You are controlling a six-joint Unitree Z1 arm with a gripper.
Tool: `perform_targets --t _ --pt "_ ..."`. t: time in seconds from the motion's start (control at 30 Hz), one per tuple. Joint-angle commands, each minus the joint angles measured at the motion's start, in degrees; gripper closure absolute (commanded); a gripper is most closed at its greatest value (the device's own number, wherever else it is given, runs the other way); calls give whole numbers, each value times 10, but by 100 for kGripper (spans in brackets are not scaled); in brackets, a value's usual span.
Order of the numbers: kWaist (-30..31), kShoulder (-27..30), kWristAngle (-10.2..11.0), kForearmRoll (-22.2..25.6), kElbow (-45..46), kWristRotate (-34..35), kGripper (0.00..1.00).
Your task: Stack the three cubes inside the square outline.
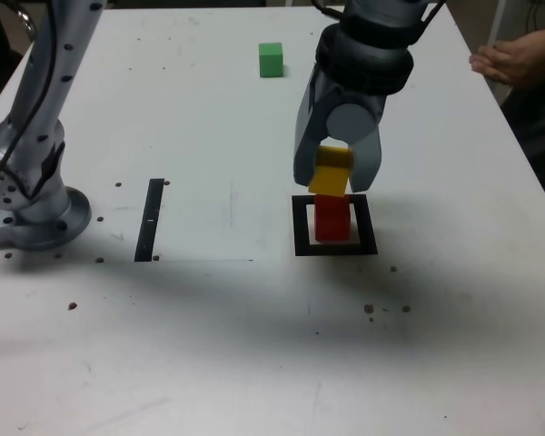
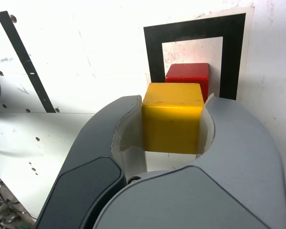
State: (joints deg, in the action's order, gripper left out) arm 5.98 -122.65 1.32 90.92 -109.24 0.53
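Observation:
My gripper [image 1: 331,177] is shut on the yellow cube [image 1: 330,171], holding it in the air just above the red cube [image 1: 332,219]. The red cube sits inside the square outline [image 1: 301,227], a thick black frame on the white table. In the wrist view the yellow cube [image 2: 172,117] is clamped between both jaws, with the red cube [image 2: 188,77] just beyond it inside the square outline [image 2: 154,52]. The green cube [image 1: 271,59] rests alone at the far side of the table, well apart from the gripper.
A thin black strip [image 1: 151,219] lies on the table toward the exterior view's left, near the arm's grey base [image 1: 38,213]. A person's hand [image 1: 513,60] rests at the table's far edge on the exterior view's right.

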Motion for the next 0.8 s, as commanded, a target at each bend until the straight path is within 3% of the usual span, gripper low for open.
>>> perform_targets --t 0.0,0.57,0.63,0.77 --pt "-1 -7 -1 0 1 0 75" --pt "-1 -26 -9 -17 8 -1 74" --pt "-1 -26 -9 -17 9 -4 63" --pt "-1 -25 -8 -19 11 -10 21"
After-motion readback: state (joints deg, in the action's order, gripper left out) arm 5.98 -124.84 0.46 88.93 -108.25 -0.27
